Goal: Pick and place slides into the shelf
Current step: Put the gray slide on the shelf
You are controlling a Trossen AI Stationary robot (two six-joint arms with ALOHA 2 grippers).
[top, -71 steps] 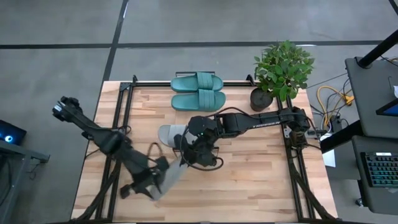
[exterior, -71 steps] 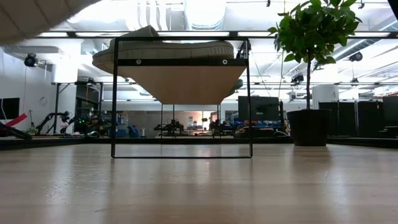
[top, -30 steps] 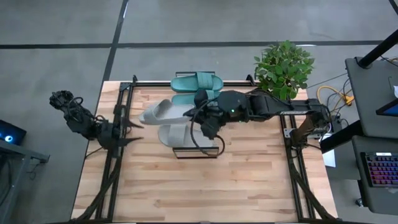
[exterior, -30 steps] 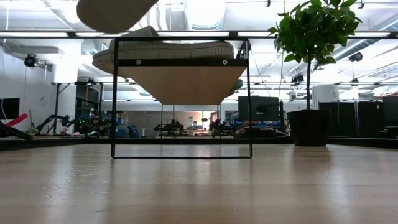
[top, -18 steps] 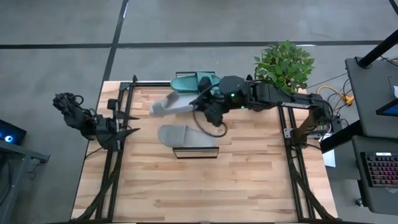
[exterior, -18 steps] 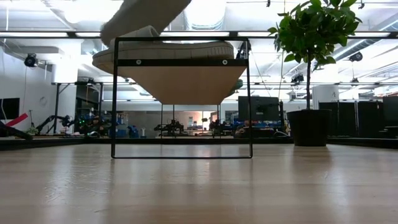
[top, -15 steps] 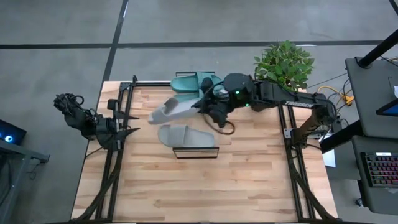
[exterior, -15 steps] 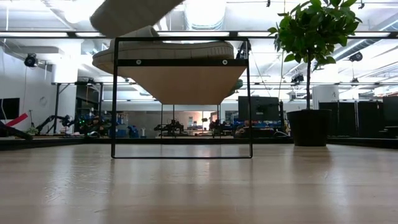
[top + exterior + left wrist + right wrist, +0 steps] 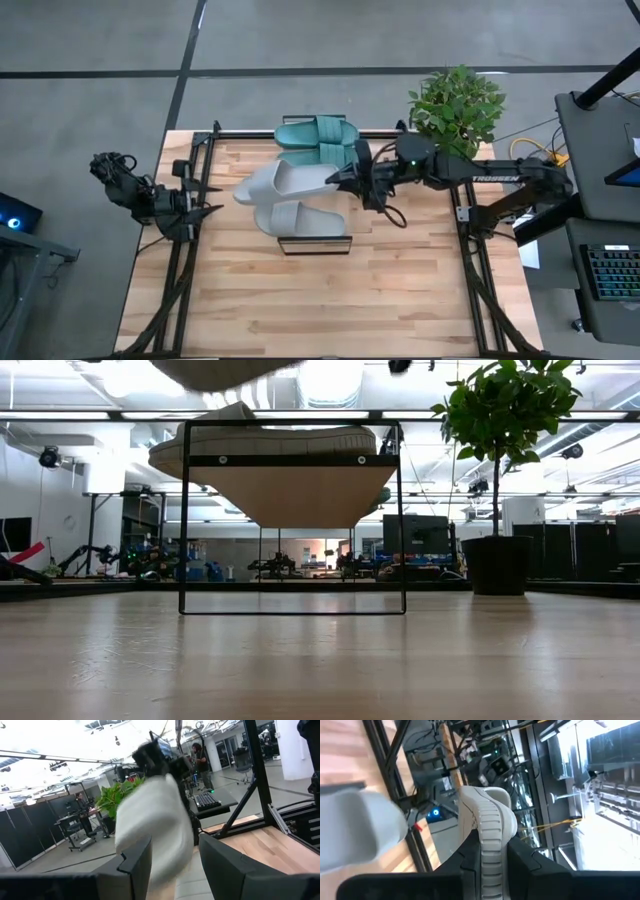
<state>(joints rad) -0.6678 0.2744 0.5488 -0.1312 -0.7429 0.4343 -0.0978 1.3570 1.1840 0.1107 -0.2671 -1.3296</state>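
Note:
My right gripper (image 9: 342, 180) is shut on a light grey slide (image 9: 285, 181) and holds it in the air over the middle of the shelf (image 9: 315, 243). The slide's sole shows at the top edge of the low view (image 9: 220, 370). The second grey slide (image 9: 300, 218) lies sole-down on the near end of the shelf's plank (image 9: 290, 490). The teal pair (image 9: 318, 145) lies side by side on the far end. My left gripper (image 9: 207, 212) waits open at the table's left edge, pointing toward the held slide (image 9: 155, 825). My right gripper pinches the held slide's heel end between its two fingers (image 9: 470, 862), one on each side of the sole. The fingers come level from the table's right. The slide is lifted clear and stretches away from the gripper toward the table's left.
A potted plant (image 9: 455, 115) stands at the table's far right corner, behind my right arm. Black metal frames run along the table's left (image 9: 185, 260) and right (image 9: 475, 260) sides. Bare wooden tabletop (image 9: 330, 300) lies between the shelf and the near edge.
My right gripper, still shut on the grey slide, swung it toward the far edge with the slide tilting, then brought it back level. It now sits a little farther toward the table's right than a second ago.

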